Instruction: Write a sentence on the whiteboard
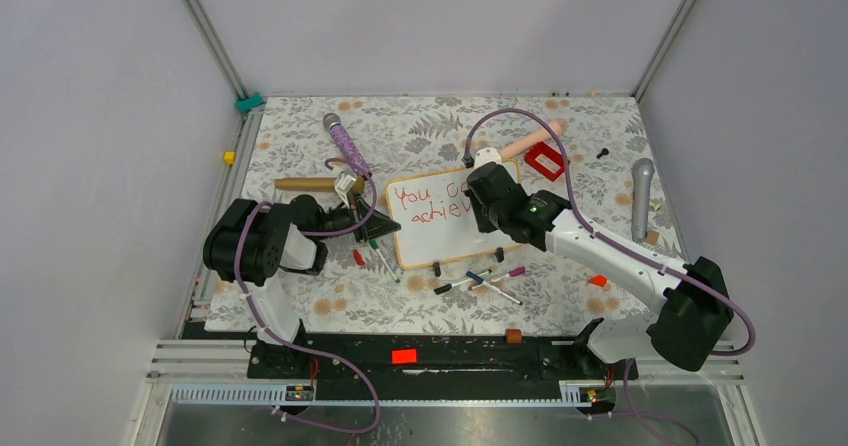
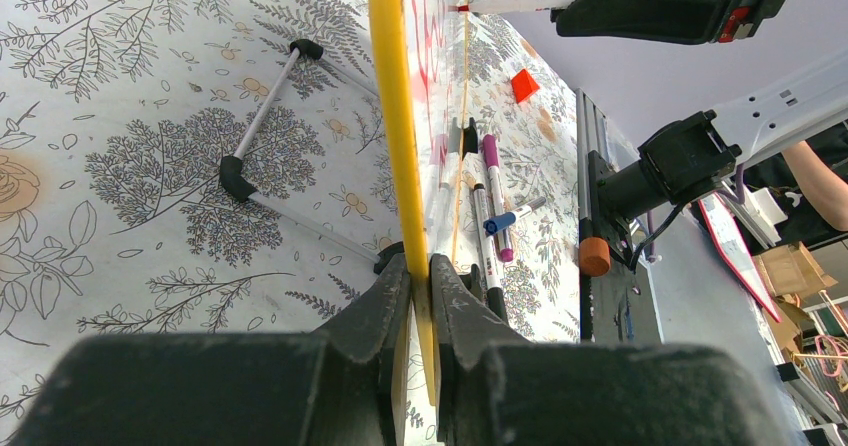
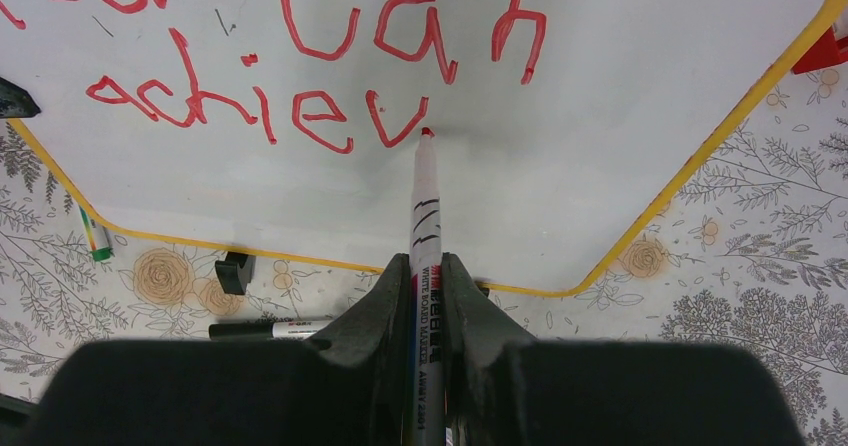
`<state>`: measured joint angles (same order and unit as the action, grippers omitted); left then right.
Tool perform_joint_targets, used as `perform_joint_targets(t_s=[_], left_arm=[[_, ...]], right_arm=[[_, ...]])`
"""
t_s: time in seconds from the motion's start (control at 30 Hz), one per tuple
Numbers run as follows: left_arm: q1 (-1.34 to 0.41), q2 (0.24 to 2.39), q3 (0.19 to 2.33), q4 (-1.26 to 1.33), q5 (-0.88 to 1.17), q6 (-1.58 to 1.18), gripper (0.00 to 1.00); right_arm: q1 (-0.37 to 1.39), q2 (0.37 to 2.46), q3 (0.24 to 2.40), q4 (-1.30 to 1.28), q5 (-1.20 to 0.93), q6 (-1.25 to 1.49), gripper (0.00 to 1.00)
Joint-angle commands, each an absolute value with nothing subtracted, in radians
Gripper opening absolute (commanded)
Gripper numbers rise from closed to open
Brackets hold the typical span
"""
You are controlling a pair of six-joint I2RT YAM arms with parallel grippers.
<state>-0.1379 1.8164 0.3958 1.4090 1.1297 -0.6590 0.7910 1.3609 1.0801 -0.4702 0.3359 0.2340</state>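
Note:
The whiteboard (image 1: 452,240) stands at a slant on the floral cloth at mid table, white with a yellow-looking rim (image 3: 700,161). The sentence (image 3: 330,36) in red reads "You can" with "achiev" below it (image 1: 428,206). My right gripper (image 3: 415,264) is shut on a whiteboard marker (image 3: 425,206), whose red tip rests on the board just right of the "v". From above, that gripper (image 1: 487,201) hides the board's right part. My left gripper (image 2: 420,266) is shut on the whiteboard's edge (image 2: 390,116), at the board's left side (image 1: 385,228).
Several loose markers (image 1: 480,281) lie just in front of the board, and a green-tipped one (image 1: 385,261) at its left corner. A red block (image 1: 545,161), a purple microphone (image 1: 345,141), a grey microphone (image 1: 641,196) and a wooden stick (image 1: 315,183) lie around it.

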Motion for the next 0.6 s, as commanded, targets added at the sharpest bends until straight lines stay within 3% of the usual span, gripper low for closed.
perform_joint_targets(t_s=[0.0, 0.57], left_arm=[[-0.130, 1.796, 0.403, 1.480, 1.124, -0.585, 0.00], [-0.128, 1.793, 0.402, 1.480, 1.124, -0.584, 0.00]], right_arm=[[0.780, 1.374, 1.110, -0.472, 0.390, 0.245, 0.00], [0.750, 1.364, 1.105, -0.490, 0.425, 0.239, 0.00]])
